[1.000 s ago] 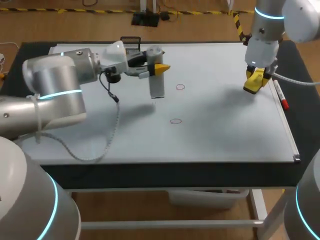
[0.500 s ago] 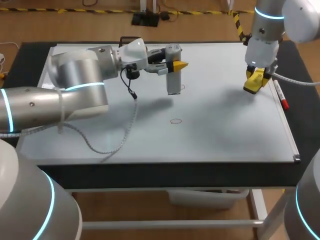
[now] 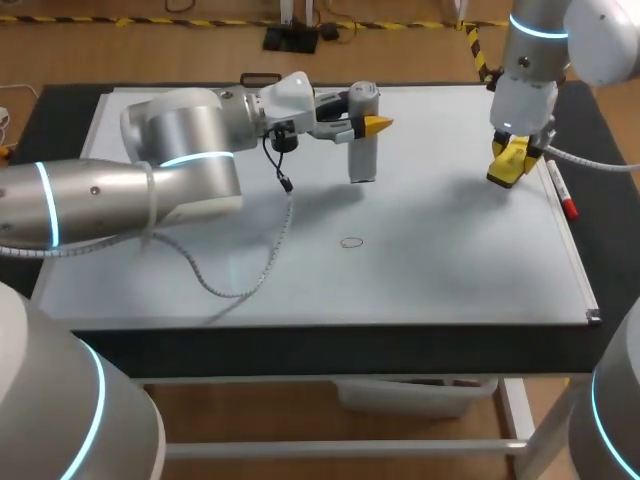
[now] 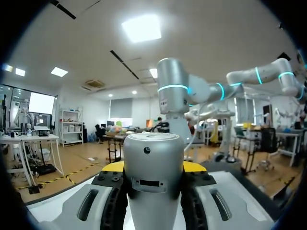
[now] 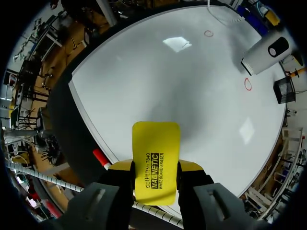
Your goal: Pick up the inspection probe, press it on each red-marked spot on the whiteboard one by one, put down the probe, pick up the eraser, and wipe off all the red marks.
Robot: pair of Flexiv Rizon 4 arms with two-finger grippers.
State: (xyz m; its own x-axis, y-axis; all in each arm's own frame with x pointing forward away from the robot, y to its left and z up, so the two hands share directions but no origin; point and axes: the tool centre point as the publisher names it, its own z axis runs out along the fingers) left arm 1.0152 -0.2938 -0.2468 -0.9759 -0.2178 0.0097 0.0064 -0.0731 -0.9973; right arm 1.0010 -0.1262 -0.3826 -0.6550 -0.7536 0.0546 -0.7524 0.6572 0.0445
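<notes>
My left gripper (image 3: 366, 124) is shut on the silver cylindrical probe (image 3: 362, 140), held upright over the far middle of the whiteboard (image 3: 450, 260). In the left wrist view the probe (image 4: 153, 177) fills the gap between the yellow-tipped fingers (image 4: 194, 166). One red ring (image 5: 247, 84) lies just beside the probe's lower end (image 5: 265, 53); the head view hides it behind the probe. A second red ring (image 3: 350, 242) sits nearer the front. My right gripper (image 3: 510, 160) hangs over the board's right side, shut on the yellow eraser (image 5: 156, 158).
A red-capped marker (image 3: 560, 190) lies along the whiteboard's right edge, just beside my right gripper. A small black holder (image 3: 260, 79) stands at the board's far edge, behind my left arm.
My left arm has carried the probe to the right and a little farther back, so that it now covers the far red ring. The right arm has kept still.
</notes>
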